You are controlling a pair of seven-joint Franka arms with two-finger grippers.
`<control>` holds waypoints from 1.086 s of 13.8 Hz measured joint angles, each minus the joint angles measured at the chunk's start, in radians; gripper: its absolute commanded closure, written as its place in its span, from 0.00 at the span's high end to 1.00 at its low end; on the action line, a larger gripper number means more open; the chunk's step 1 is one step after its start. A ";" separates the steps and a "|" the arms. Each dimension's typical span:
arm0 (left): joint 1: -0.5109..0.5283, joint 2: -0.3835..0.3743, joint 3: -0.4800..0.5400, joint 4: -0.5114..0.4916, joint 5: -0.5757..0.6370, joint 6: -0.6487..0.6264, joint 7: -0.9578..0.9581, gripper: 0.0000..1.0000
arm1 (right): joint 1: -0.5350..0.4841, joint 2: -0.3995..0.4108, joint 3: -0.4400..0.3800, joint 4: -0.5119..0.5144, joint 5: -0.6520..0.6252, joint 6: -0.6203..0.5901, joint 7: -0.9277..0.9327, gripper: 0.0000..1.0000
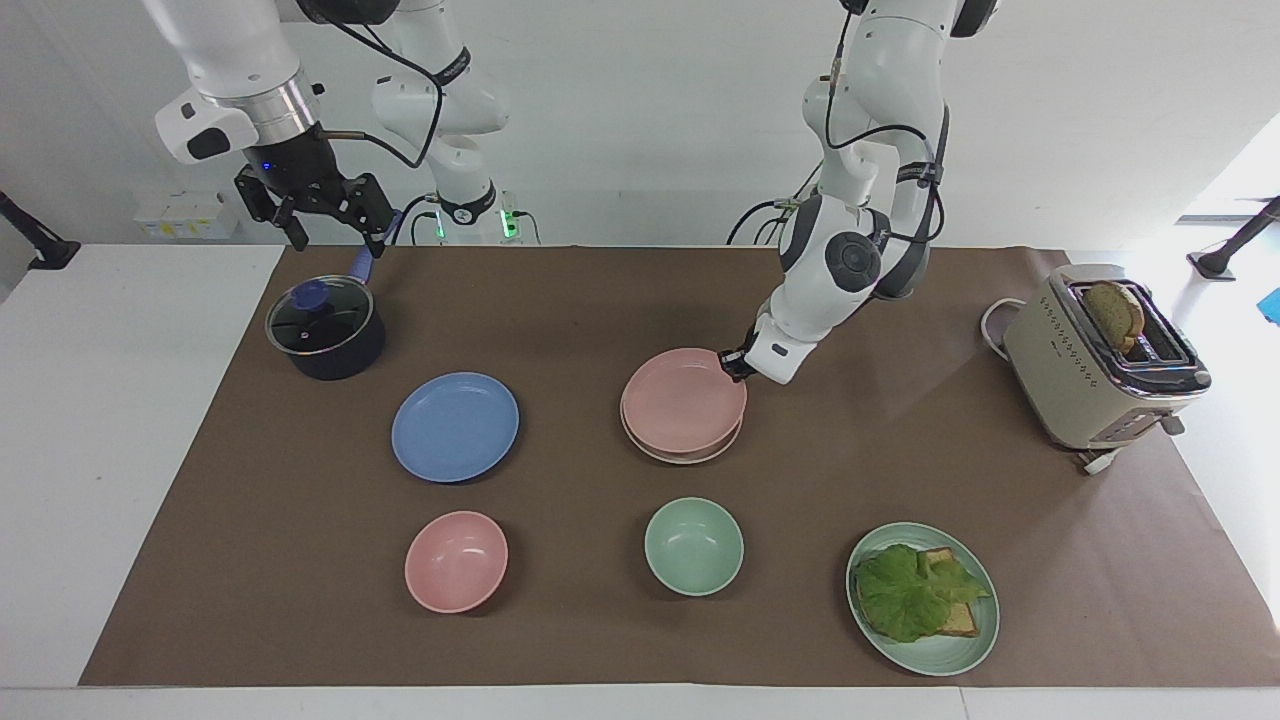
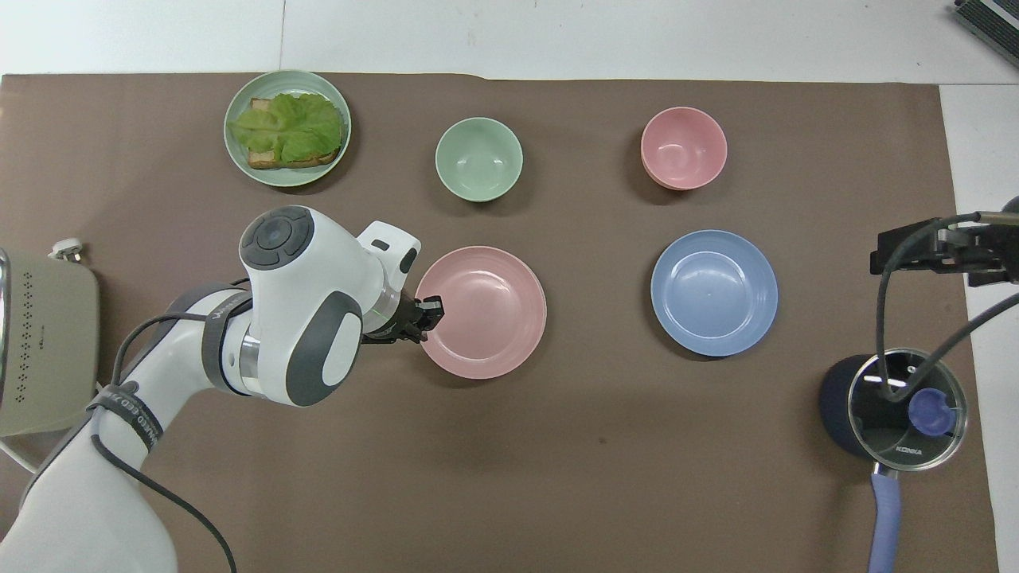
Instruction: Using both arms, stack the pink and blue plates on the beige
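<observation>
The right pincer [image 1: 325, 225] hangs wide apart over the pot [image 1: 325, 330], waiting, the blue plate [image 1: 455, 427] lies flat, and the left pincer [image 1: 737, 365], clamped on the pink plate [image 1: 683, 400], should probably lower it gently onto the beige plate [image 1: 690, 455] before letting go.

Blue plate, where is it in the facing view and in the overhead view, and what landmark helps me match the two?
Facing view: the blue plate sits lower left of centre, just below the dark pot.
Overhead view: the blue plate sits right of centre, above the pot.
Shared landmark: the pink bowl lies right beside it, farther from the robots.
</observation>
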 measured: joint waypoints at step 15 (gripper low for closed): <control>0.365 -0.024 0.040 0.186 0.219 -0.163 0.346 1.00 | 0.000 0.000 0.000 0.000 0.000 0.000 0.000 1.00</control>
